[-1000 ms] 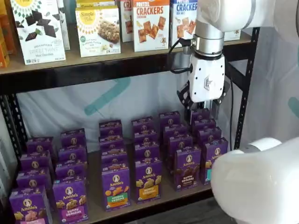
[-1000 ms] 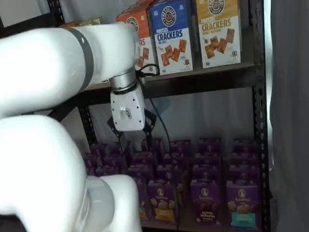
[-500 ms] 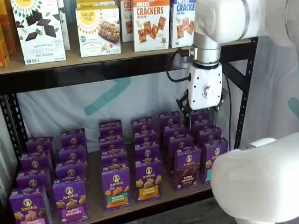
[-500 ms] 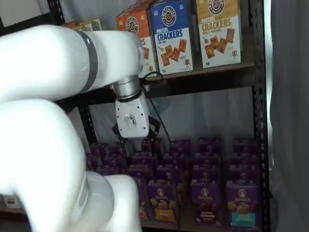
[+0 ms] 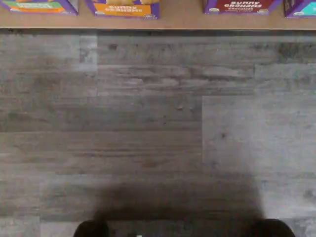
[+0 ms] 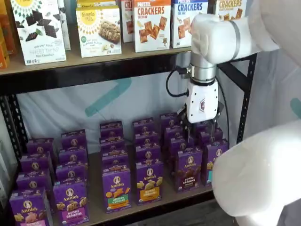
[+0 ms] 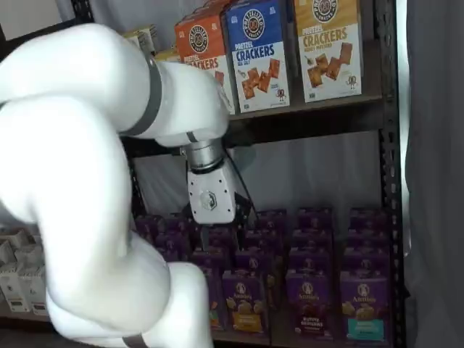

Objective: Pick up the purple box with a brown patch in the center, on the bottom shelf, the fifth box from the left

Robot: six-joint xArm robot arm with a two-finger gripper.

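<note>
Claw hangs above the floor in front of the bottom shelf. In one shelf view it sits in front of the shelf's right half, in the other left of the middle. Two black fingers show with a plain gap between them, spread wide, nothing held.

The purple box, brown strip at centre, stands upright in the front row near the shelf's front edge. An orange-strip carton stands just beside it on one side, a teal-strip carton close on the other. More purple cartons line up right behind it. In the wrist view only the lower edge of its brown label shows, beyond a stretch of grey plank floor.

Risks, as judged from here:
- Wrong pick. The cartons are near identical apart from the label strip, and the claw hangs over the floor, not the front box. A straight descent would likely meet the floor in front of the shelf.
- Tight spacing. The gaps between columns look narrow, so a wide-spread finger could land on a neighbour's top and tip or shove it.
- Domino effect. A nudge to a rear carton could push the front one off the shelf edge.
- Upper shelf rail sits above the cartons, so a lift with a carton has little headroom.
</note>
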